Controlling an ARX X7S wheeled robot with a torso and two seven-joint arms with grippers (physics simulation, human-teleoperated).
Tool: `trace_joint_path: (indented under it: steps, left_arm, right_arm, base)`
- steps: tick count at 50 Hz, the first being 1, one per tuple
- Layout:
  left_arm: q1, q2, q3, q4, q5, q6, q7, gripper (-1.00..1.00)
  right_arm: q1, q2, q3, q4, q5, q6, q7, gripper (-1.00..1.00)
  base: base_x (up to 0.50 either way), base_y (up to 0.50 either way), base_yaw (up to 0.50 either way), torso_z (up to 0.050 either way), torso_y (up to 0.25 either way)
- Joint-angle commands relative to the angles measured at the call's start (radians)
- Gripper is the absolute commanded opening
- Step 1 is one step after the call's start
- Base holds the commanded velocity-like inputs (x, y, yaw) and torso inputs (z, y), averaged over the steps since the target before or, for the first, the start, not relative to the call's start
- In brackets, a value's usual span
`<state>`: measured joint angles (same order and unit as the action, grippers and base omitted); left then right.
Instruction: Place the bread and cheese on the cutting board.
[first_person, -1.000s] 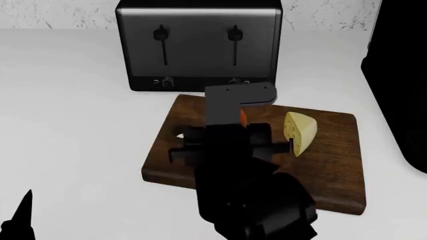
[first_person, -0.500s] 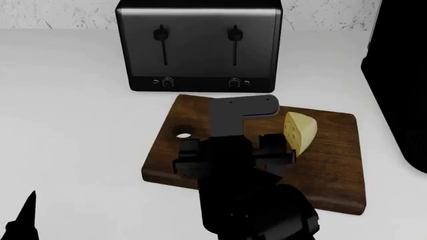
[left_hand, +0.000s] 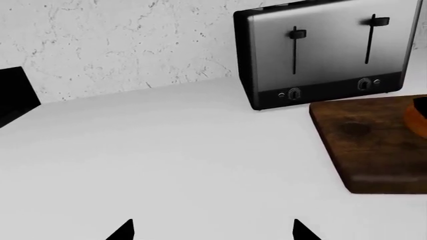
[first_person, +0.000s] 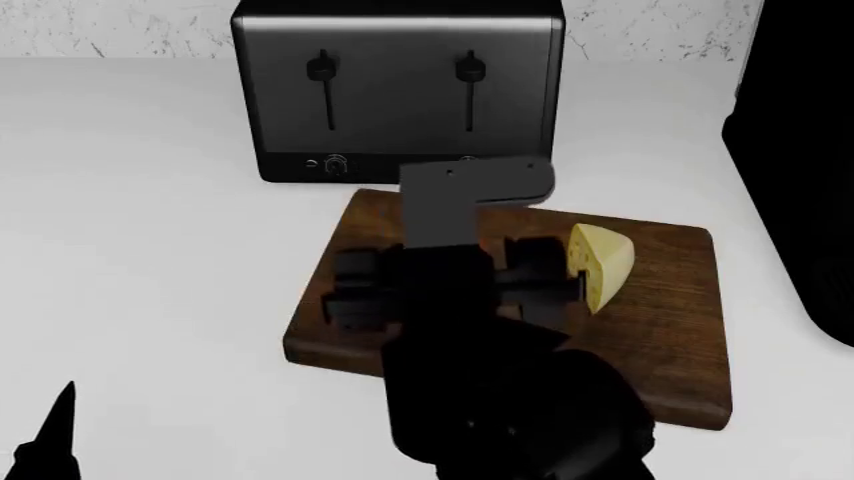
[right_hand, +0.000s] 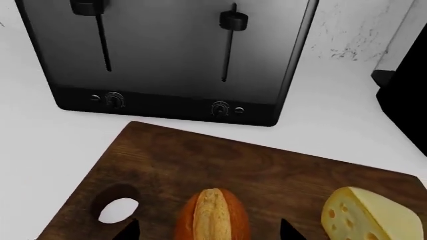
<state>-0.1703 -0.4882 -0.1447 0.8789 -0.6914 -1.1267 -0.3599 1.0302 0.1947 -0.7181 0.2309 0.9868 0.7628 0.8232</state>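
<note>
The bread (right_hand: 213, 216) lies on the cutting board (right_hand: 267, 170), its pale split facing up. My right gripper (right_hand: 209, 231) stands open over the roll, one fingertip on each side and neither touching it. The cheese (right_hand: 370, 216) rests on the same board beside the bread, holes showing. In the head view my right arm hides the bread, with the cheese (first_person: 603, 262) just right of the right gripper (first_person: 447, 278) on the cutting board (first_person: 674, 320). My left gripper (left_hand: 212, 232) hangs open over bare counter, nothing between its fingers. The board (left_hand: 373, 145) lies off to its side.
A dark two-slot toaster (first_person: 396, 90) stands right behind the board, against a speckled wall. A tall black appliance (first_person: 801, 170) fills the right side. One finger of my left gripper (first_person: 47, 440) pokes in at the lower left over the white counter (first_person: 147, 230).
My right wrist dipped toward me, then shifted back toward the toaster, its fingers now spread a little wider. The orange sliver of bread seen a second ago is now covered. The cheese stayed put.
</note>
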Motion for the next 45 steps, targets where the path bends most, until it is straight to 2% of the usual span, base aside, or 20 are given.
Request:
trace_joint_path:
  steps: [1, 10, 23, 36, 45]
  left_arm:
    - [0.001, -0.003, 0.009, -0.005, 0.0, 0.009, -0.003, 1.0]
    - [0.002, -0.006, 0.024, -0.009, 0.004, 0.016, -0.007, 1.0]
    - [0.011, -0.011, 0.047, -0.024, 0.02, 0.043, -0.004, 1.0]
    - [0.011, -0.014, 0.068, -0.031, 0.031, 0.058, -0.01, 1.0]
    - [0.014, -0.018, 0.071, -0.03, 0.033, 0.063, -0.014, 1.0]
  right_arm:
    - [-0.023, 0.042, 0.031, -0.189, 0.067, 0.048, 0.092, 1.0]
    - [-0.045, 0.083, 0.064, -0.378, 0.142, 0.102, 0.2, 1.0]
    - [-0.095, 0.136, 0.088, -0.461, 0.151, 0.084, 0.24, 1.0]
    - [-0.18, 0.286, 0.197, -0.679, 0.27, 0.1, 0.367, 1.0]
    - [-0.356, 0.433, 0.275, -0.791, 0.289, 0.034, 0.377, 1.0]
  base:
    - [0.0, 0.0, 0.0, 0.0, 0.0]
    - [0.0, 0.0, 0.0, 0.0, 0.0]
    - [0.0, 0.0, 0.0, 0.0, 0.0]
    - [0.0, 0.0, 0.0, 0.0, 0.0]
    - [0.0, 0.0, 0.0, 0.0, 0.0]
